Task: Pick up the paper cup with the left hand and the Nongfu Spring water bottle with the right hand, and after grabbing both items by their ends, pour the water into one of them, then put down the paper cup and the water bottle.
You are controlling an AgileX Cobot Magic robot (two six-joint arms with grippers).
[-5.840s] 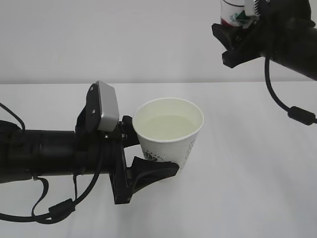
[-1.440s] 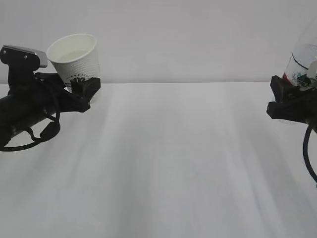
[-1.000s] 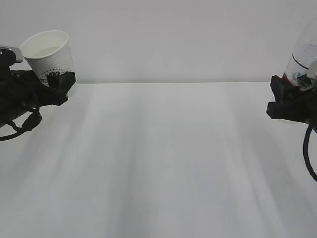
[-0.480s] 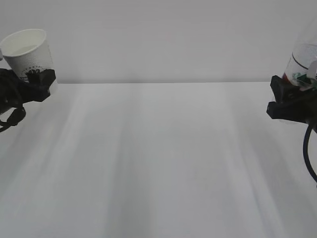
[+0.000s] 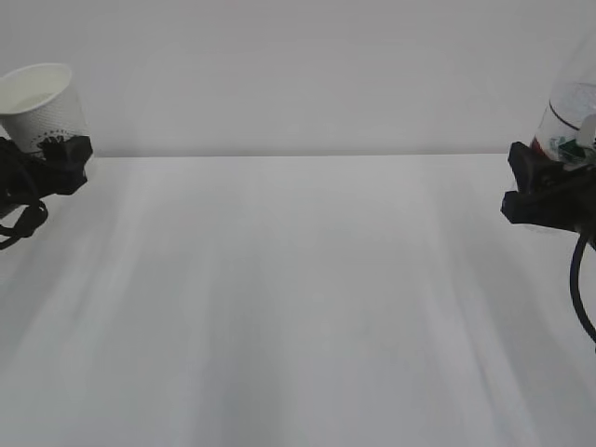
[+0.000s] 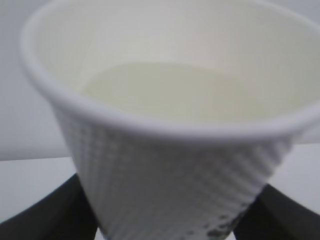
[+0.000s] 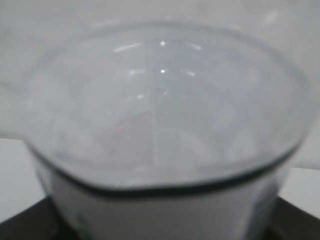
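in the exterior view the left tool (image 5: 58,158) sits at the far left edge, its black jaws pinching the paper cup (image 5: 39,104) low on its wall, near the base; the cup leans slightly with its mouth up and seems to be held off the white counter (image 5: 298,298), which suits a cup with liquid inside that should not spill; at the far right edge the right tool (image 5: 545,191) clamps the nongfu spring water bottle (image 5: 570,116) around its labelled part, the clear ribbed body rising out of frame; the two are well apart, so the pour looks finished and setting both down is likely what remains; in the left wrist view the cup fills the picture, the water (image 6: 165,92) lying pale yellowish well below the rim, and dark jaws show on both sides of the lower wall, pressed to it; in the right wrist view the bottle's clear, blurred body bulges above a dark band, black jaw edges in the lower corners gripping it.
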